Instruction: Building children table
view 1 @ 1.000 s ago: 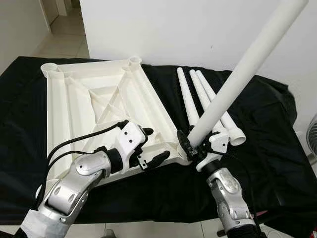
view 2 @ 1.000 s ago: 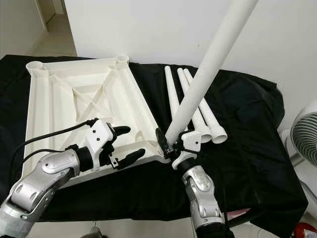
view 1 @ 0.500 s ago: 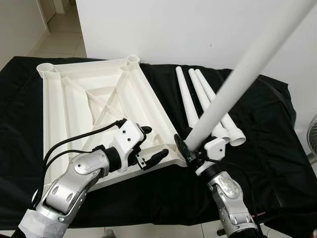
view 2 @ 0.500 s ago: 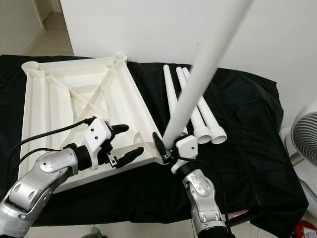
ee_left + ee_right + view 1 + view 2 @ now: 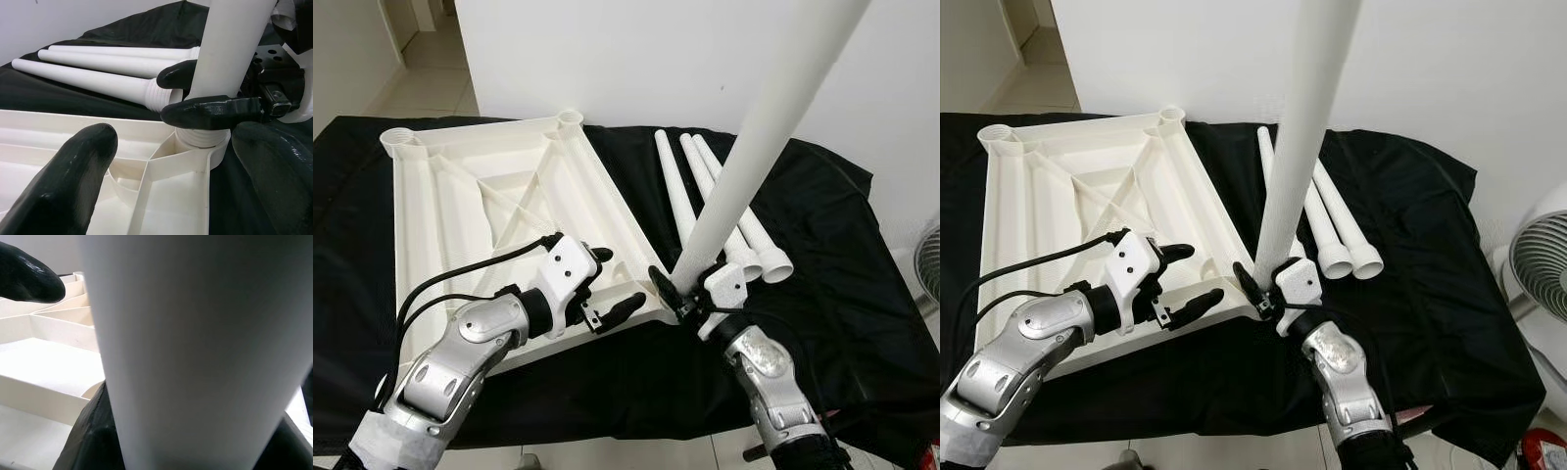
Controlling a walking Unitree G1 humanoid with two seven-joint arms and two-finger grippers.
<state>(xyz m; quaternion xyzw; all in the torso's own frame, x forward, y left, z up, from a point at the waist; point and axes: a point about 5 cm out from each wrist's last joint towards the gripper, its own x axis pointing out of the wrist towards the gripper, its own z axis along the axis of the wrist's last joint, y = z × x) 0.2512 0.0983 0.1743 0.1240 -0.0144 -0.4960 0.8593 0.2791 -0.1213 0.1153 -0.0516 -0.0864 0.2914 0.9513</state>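
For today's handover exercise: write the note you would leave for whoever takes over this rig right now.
Right gripper: shut on a leg, held nearly upright, its threaded end seated at the near corner socket of the upturned tabletop.
Left gripper: open, fingers either side of the tabletop's near edge by that socket, gripping nothing.
Three spare legs lie side by side on the black cloth, right of the tabletop.
Done: first leg brought to its socket. Whether it is screwed tight, I cannot tell.
Left: tighten it, then fit the other three legs.
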